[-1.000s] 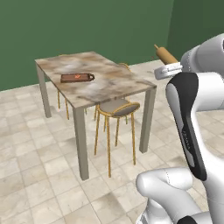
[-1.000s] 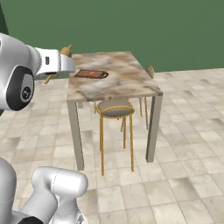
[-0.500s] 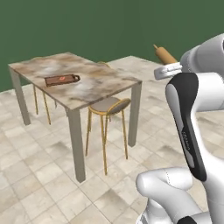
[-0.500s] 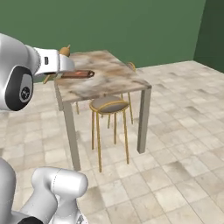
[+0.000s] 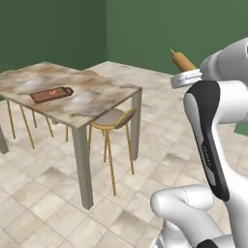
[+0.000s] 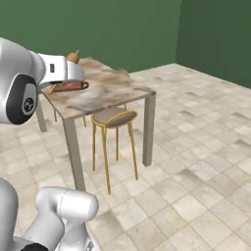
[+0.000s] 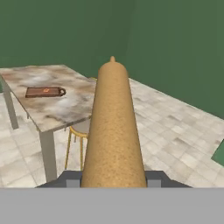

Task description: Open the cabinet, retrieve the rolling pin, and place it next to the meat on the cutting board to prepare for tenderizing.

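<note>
**Rolling pin in hand, carry to the board**

We had the rolling pin point(image 7: 113, 127) clamped in the pincer point(image 7: 113, 177), jaws closed around its body, the pin sticking out on both sides of the hand. In the left base view its far tip point(image 5: 180, 59) poked up past the wrist, held high and well apart from the tabletop point(image 5: 92, 94).

The cutting board point(image 5: 51, 94) lay flat on the tabletop, toward the far-left part of it, with the small meat point(image 5: 52, 92) sitting on it. Too small to tell which side of the board had more free space.

Our judgement of the step: transport. To do it well we needed to get closer, keep the pin level, then turn it parallel to the board's long side and lower it beside the meat without nudging it.

Room: open tiled floor point(image 6: 196, 147) around us. The stool point(image 6: 114, 117) was tucked at the near tabletop edge, just by the corner leg point(image 6: 149, 130), so we judged approaching from above safer than low. The long pin could clip the tabletop edge if it dipped early.
</note>
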